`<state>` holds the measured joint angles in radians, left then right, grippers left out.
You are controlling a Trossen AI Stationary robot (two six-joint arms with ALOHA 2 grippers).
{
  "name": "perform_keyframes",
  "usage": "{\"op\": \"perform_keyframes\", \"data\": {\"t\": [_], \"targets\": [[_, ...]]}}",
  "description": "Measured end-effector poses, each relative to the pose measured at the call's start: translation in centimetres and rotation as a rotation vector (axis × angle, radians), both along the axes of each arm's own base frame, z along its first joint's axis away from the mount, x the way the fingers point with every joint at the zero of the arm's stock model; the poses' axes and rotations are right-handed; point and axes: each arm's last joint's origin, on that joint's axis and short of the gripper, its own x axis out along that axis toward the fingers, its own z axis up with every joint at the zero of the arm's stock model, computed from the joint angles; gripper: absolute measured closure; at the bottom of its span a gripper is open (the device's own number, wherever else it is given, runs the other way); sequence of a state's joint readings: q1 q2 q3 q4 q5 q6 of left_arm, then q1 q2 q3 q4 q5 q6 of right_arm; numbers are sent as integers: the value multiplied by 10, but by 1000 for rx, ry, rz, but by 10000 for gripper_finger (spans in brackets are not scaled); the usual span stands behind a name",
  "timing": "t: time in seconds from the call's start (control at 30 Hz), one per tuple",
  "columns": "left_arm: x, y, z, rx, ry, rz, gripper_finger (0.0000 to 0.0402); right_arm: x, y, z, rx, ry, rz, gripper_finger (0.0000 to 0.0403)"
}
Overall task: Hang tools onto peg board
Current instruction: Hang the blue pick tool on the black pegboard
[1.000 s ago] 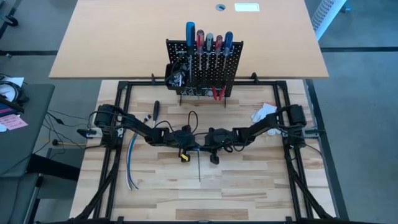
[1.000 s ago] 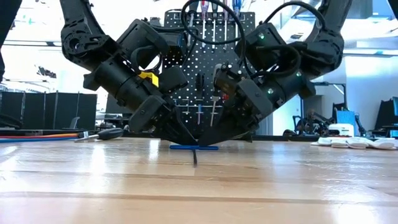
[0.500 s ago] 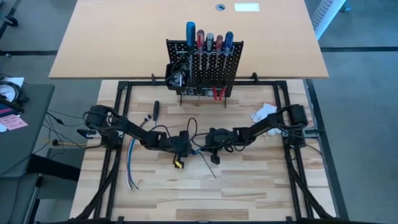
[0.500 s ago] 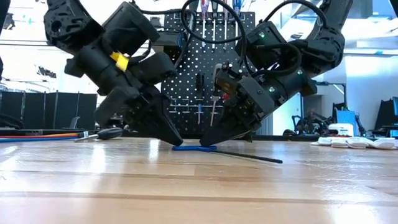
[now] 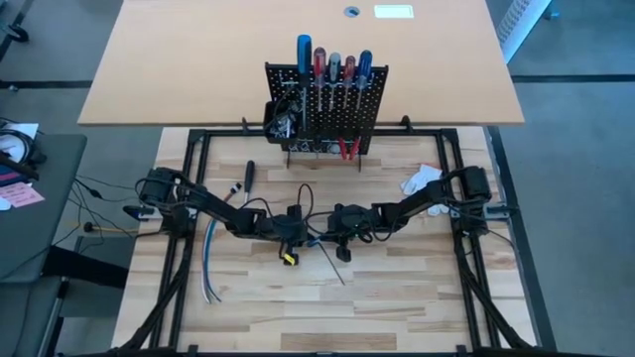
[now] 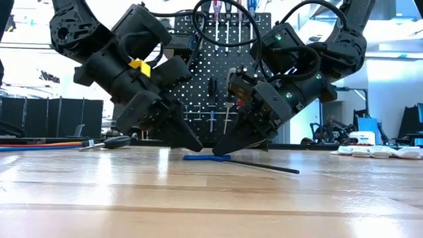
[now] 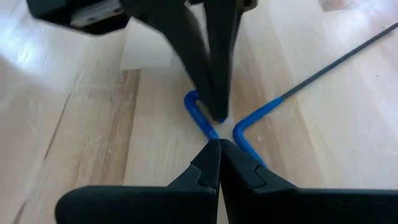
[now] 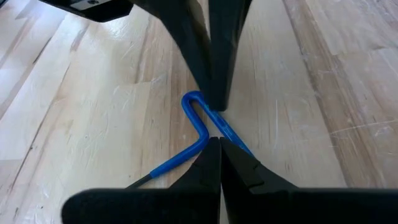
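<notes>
Near edge of the pale wooden slatted table (image 5: 397,307): bare boards across the lower part of the high view, open room there. Black frame rails run down both sides.

Mid-frame, both arms meet nose to nose. Left gripper (image 5: 298,229) and right gripper (image 5: 335,226) each have fingers pressed shut, tips down at the table surface. Between them lies a thin black rod tool with a bent blue-coated handle (image 6: 206,157), flat on the boards; its dark shaft runs out toward the lower right in the low view. In the left wrist view the closed tips (image 7: 219,149) sit at the blue bend (image 7: 249,124), the other gripper's fingers just beyond. Neither grips it that I can make out; both tips touch or stand just beside the blue loop.

Left of centre: a black-handled screwdriver (image 5: 249,174) lying loose, and a bundle of loose blue and white cables (image 5: 208,263) toward the left rail. Right side, near the right arm's base: a white glove (image 5: 421,179).

Far edge: the small upright black perforated metal peg board (image 5: 325,104), standing on feet. Red- and blue-handled screwdrivers (image 5: 304,55) stand in its top rail; red-handled pliers (image 5: 347,149) hang low at its right. A black box bin (image 5: 278,119) at its left side holds small metal pieces, too small to sort.

Beyond, a large tan tabletop (image 5: 198,59).
</notes>
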<state>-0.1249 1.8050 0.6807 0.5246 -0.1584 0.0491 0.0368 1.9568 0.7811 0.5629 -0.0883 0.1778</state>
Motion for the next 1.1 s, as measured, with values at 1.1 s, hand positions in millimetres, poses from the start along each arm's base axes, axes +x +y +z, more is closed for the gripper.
{"op": "perform_keyframes", "data": {"t": [1.1], "targets": [[5,-10,-3,11,-75,-4,401,0,0,0,-2,3,-2,397]]}}
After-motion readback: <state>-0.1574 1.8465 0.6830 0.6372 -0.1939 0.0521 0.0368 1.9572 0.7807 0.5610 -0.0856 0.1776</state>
